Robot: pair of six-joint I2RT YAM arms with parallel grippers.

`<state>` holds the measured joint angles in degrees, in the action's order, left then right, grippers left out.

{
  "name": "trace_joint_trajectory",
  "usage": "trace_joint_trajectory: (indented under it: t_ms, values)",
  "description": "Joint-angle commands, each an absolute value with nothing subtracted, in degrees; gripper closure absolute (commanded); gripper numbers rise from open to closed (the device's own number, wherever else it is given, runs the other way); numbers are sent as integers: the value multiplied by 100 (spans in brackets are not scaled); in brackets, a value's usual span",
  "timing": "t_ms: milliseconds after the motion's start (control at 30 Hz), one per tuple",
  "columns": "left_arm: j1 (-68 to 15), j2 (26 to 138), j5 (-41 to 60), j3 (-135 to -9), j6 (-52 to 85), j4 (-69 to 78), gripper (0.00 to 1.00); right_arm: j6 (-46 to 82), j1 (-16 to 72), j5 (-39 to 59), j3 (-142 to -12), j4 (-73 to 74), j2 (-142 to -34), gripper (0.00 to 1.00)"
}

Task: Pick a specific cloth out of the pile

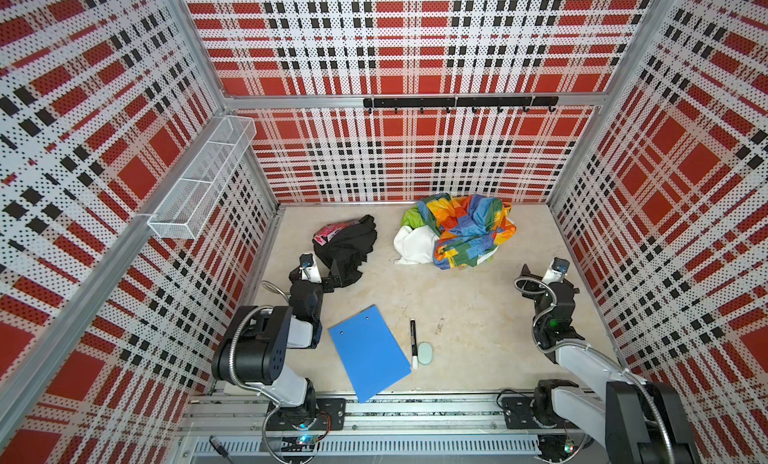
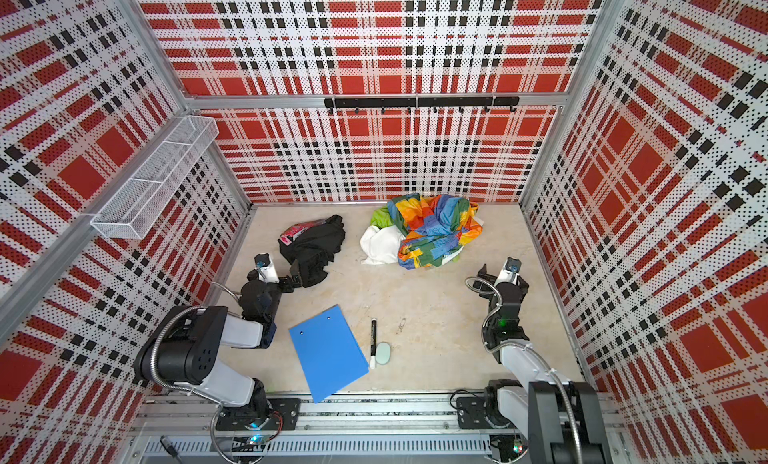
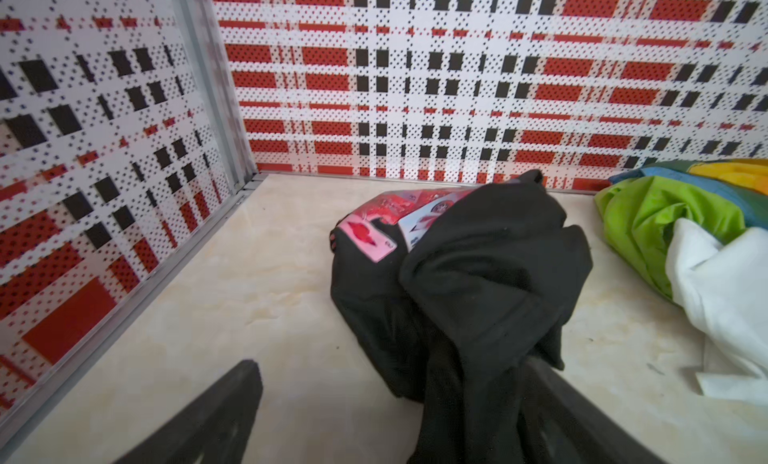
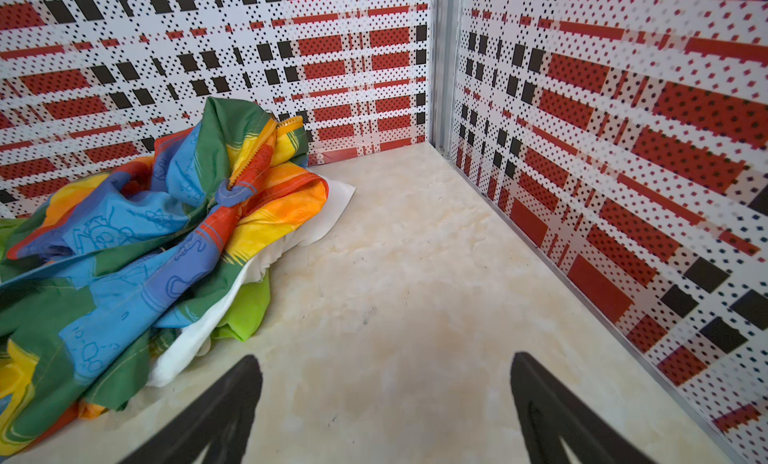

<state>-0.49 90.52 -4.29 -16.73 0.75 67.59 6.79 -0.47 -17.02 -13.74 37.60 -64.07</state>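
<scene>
Clipboard (image 1: 369, 352), marker (image 1: 413, 343) lower centre; pile (image 1: 461, 229) right of cloth (image 1: 347, 248), apart. Left gripper (image 3: 392, 364) wide, beside cloth; right gripper (image 4: 385, 358) wide, empty.

A pale, marbled tabletop (image 1: 457, 308) bore a crumpled black cloth (image 1: 347, 248) at the far left and a pile (image 1: 461, 231) of rainbow, white and lime-green cloths against the back wall, with bare surface between them. Nearer the front lay a blue clipboard (image 1: 369, 352) and a black marker (image 1: 413, 342), with a pale green oval pad (image 1: 425, 353) just beside the marker.
</scene>
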Motion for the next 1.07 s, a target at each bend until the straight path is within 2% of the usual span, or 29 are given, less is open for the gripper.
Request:
trace_joint_trajectory:
  t_ms: [0, 300, 467, 533, 633, 700, 1033]
  values:
    - [0, 9012, -245, -1748, 16, 6579, 1, 468, -88, -1704, -1258, 5052, -6811, 0]
    - [-18, 9022, -281, -1741, 4, 6592, 1, 310, -141, -1409, -1262, 6545, -8004, 0]
    - [-16, 9019, -274, -1749, 7, 6592, 1, 111, -141, -697, -1078, 7954, -8996, 0]
    - [-16, 9022, -273, -1744, 2, 6592, 1, 138, -141, -703, -1181, 7362, -8802, 0]
    - [-14, 9025, -277, -1758, 1, 6592, 1, 137, -141, -801, -1250, 7501, -8937, 0]
    - [-18, 9018, -273, -1756, 0, 6592, 1, 182, -140, -872, -1401, 7079, -8869, 0]
    - [-46, 9009, -293, -1732, -16, 6607, 1, 128, -97, -940, -1395, 7175, -8907, 0]
